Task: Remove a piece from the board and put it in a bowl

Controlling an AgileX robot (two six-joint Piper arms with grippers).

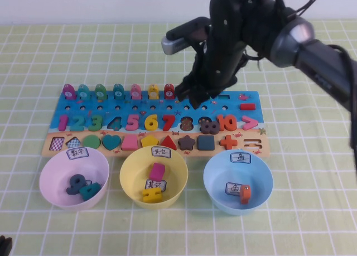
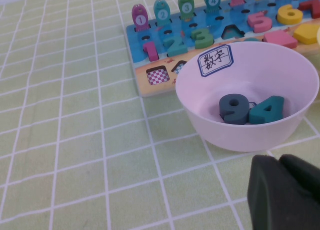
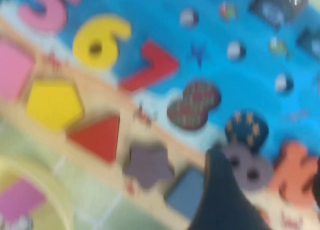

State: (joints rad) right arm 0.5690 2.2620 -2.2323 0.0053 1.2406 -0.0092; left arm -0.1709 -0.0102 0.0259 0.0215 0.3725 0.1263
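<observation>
The board (image 1: 61, 146) lies across the middle of the table, blue above and tan below. Its 8-shaped recess (image 3: 194, 103) is empty and shows a patterned bottom. The piece (image 3: 245, 167), a brownish-purple 8, lies loose on the board (image 3: 165, 34) just beyond that recess, over the neighbouring recess and beside the orange 10; in the high view the piece (image 1: 210, 125) is right of the 7. My right gripper (image 1: 195, 101) hangs just above it, open (image 3: 267, 165), one finger beside the piece. The pink-lilac bowl (image 1: 56, 162) stands in front of the board's left end. My left gripper (image 2: 277, 162) rests shut near that bowl (image 2: 295, 125).
The pink-lilac bowl holds a grey-blue 9 (image 2: 235, 108) and a teal 4 (image 2: 266, 109). A yellow bowl (image 1: 129, 169) with a pink and a yellow piece and a light blue bowl (image 1: 215, 172) with an orange piece stand in front of the board. Fish pegs (image 1: 118, 91) line its far edge.
</observation>
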